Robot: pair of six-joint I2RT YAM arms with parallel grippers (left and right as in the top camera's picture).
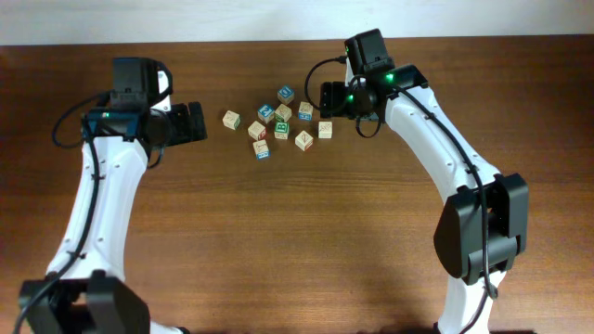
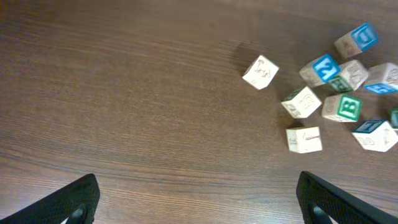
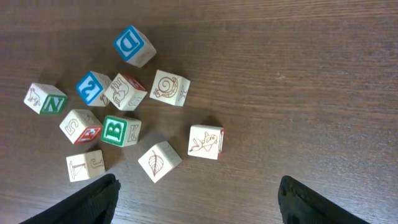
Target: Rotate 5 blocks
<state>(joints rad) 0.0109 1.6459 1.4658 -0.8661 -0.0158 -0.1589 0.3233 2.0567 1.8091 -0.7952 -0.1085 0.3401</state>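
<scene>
Setting: likely a robotics lab. Evidence: dark wood table (image 1: 278,250), pale wall (image 1: 232,19) behind, my white left arm (image 1: 88,209) and right arm (image 1: 432,139) based at its edge.

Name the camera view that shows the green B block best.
Right wrist: the green B block is large there, with its letter face plainly legible. Left wrist shows it smaller, near the right edge, with the letter readable. Overhead shows only a tiny greenish cube.

A blue-faced "D" cube (image 3: 132,43) lies near another blue-faced cube (image 3: 92,87) on the wooden table (image 3: 298,74).
</scene>
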